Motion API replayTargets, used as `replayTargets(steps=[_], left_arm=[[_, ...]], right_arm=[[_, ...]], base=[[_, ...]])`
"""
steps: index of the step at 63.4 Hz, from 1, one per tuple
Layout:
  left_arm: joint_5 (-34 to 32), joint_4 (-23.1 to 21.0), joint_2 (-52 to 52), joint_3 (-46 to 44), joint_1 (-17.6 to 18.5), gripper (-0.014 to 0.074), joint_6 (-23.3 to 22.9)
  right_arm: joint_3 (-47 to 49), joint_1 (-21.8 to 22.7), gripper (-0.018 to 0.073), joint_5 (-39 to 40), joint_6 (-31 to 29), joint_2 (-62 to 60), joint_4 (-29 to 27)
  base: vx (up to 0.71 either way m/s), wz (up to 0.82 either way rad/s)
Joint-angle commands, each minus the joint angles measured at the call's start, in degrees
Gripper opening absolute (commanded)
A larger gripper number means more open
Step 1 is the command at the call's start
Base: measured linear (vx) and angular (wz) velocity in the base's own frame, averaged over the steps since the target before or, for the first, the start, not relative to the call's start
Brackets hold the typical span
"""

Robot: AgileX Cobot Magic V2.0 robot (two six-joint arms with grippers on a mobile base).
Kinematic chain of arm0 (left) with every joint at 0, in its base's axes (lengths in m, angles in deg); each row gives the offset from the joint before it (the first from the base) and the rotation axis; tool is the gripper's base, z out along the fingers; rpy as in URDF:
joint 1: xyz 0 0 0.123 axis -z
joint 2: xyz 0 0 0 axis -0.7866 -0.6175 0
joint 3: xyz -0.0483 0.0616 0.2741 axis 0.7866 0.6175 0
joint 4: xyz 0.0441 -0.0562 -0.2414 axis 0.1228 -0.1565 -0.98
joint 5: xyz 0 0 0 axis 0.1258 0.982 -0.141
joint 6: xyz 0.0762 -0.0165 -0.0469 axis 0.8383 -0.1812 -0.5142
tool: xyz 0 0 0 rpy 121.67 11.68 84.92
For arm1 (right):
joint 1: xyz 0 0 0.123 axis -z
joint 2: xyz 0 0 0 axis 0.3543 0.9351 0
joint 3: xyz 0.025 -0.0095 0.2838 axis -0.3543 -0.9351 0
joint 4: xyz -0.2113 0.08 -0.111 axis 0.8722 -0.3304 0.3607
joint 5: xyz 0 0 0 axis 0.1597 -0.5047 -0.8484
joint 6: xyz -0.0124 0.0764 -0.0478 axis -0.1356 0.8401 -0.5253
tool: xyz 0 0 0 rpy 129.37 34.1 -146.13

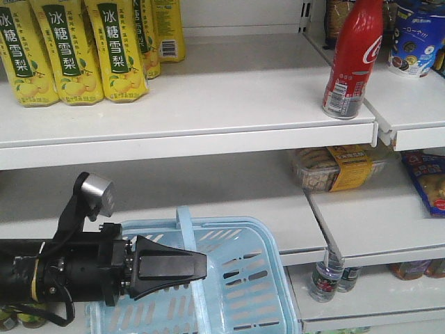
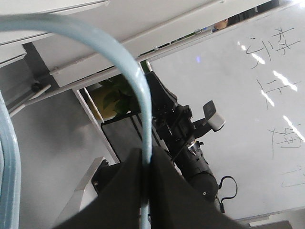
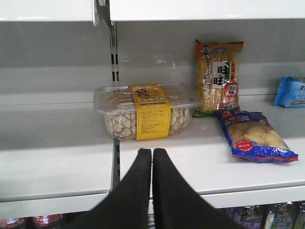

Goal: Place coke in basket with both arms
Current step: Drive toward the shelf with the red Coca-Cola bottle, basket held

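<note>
The coke (image 1: 351, 59), tall and red with white script, stands upright on the top shelf at the right, near the shelf's front edge. Below it to the left hangs the light blue basket (image 1: 240, 292). My left gripper (image 1: 201, 268) is shut on the basket's hoop handle (image 1: 186, 233). In the left wrist view the handle (image 2: 138, 86) runs down between the closed left gripper (image 2: 147, 160) jaws. My right gripper (image 3: 152, 151) is shut on nothing, facing the middle shelf. The coke is out of both wrist views.
Yellow pear-drink cartons (image 1: 69, 49) fill the top shelf's left. A clear snack box with a yellow label (image 3: 145, 109) and snack bags (image 3: 255, 136) lie on the middle shelf ahead of my right gripper. Small bottles (image 1: 327, 278) stand on the lowest shelf.
</note>
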Motion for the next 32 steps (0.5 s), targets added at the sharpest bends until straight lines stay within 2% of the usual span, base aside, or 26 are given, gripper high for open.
replayTargets(steps=[1,32], left_arm=[[-12.54,-4.15,1.43,-1.44,0.26,-0.0008,0.60],[-12.54,-4.15,1.43,-1.44,0.26,-0.0008,0.60]], right_arm=[[-0.85,-0.09,-0.0005,4.03,-0.40,-1.02,-0.01],[-0.85,-0.09,-0.0005,4.03,-0.40,-1.02,-0.01]], base=[[0.03,0.05],[0.03,0.01]])
